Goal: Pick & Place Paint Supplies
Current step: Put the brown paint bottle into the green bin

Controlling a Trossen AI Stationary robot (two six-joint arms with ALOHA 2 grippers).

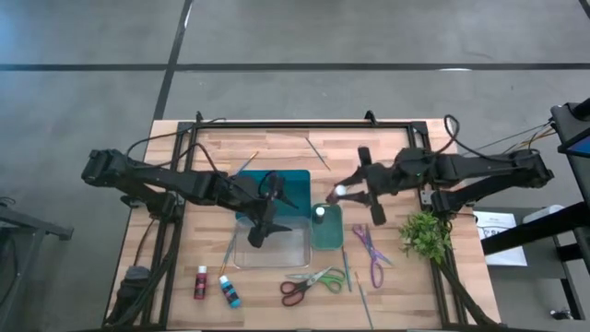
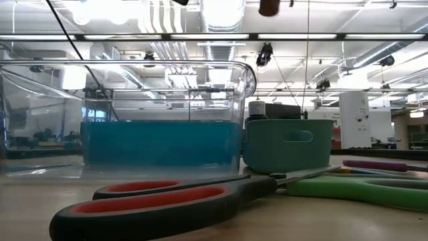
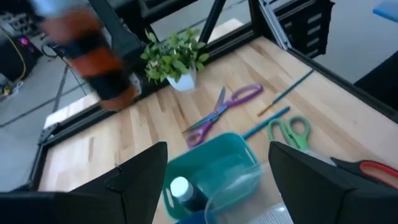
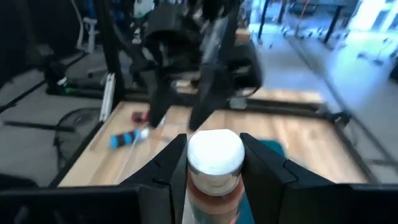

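right wrist view shows our right pincer (image 4: 214, 163) clamped on a white-capped paint bottle (image 4: 215, 158), mid-carry; next we lower it into the teal bin (image 1: 326, 231), left pincer (image 3: 217, 171) open.

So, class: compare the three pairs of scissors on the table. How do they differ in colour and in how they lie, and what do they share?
The red scissors have red-and-black handles and the green scissors green ones; the purple scissors are purple throughout. The red and green scissors lie across the table's front edge, overlapping; the purple scissors lie front to back beside the teal container, near the plant sprig. All lie flat on the wood, ungripped.
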